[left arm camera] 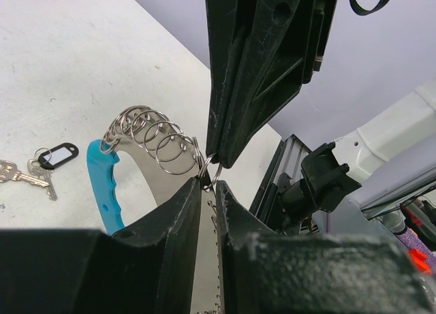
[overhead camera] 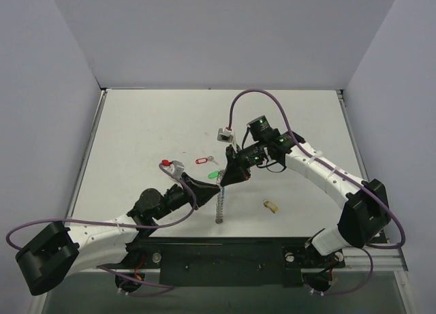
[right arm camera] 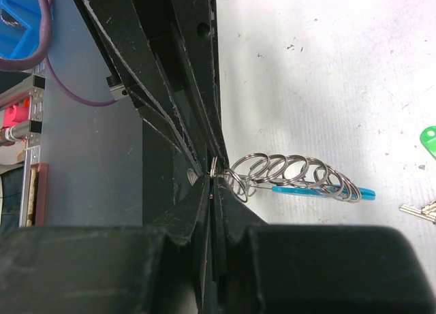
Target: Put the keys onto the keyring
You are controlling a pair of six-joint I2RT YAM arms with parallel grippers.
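Keyring [left arm camera: 153, 140] is hung between the arms above the table [overhead camera: 136, 137], one of its coils pinched by the left gripper [left arm camera: 208, 186] (jaws almost closed) and the fully closed right gripper [right arm camera: 211, 184]; a green-tagged key [overhead camera: 212, 173] is left nearby.

White tabletop [overhead camera: 136, 137], scuffed; pale lavender walls [overhead camera: 225, 35] on three sides; metal frame [overhead camera: 351, 133] along edges; even light.
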